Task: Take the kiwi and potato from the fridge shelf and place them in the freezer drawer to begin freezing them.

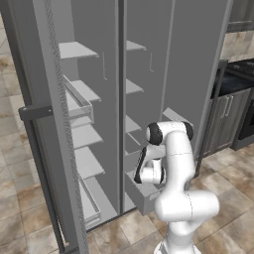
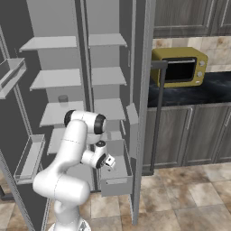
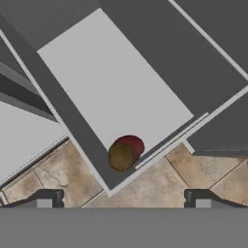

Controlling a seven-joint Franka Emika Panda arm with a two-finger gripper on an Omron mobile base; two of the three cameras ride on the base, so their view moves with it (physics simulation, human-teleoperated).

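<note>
**A:** Where was the gripper [image 3: 123,197] at that frame?

**B:** Above the freezer drawer [image 3: 116,92], looking straight down into it. The fingertips [image 3: 48,197] sat wide apart with nothing between them, so it was spread and empty. In the right base view the hand [image 2: 109,162] hung just over the pulled-out drawer [image 2: 116,186], with the arm folded low.

**A:** Anything in the drawer?

**B:** Two rounded items, one olive-brown and one dark red, overlapping. They lay on the drawer floor in the corner by the front wall, touching or nearly touching that wall. I couldn't tell which was the kiwi and which the potato.

**A:** Why that corner?

**B:** My guess is that the drawer only slid out part way. The front was then the one spot the hand could reach from overhead, under the shelves. A round thing would also settle against the low wall.

**A:** And the wide jaws?

**B:** I judged that the drop was done. Open fingers over a resting item fit a release, not a grasp, so I'd call the task nearly done.

**A:** The fridge shelf?

**B:** Pale slabs were stacked above the drawer. One fridge shelf [image 2: 58,113] carried a small dim grey thing [image 2: 63,99], too faint to identify.

**A:** Any risk next?

**B:** The arm would have to lift clear of the drawer walls before reaching up. The shelf edges were close to the elbow [image 1: 168,133].
</note>
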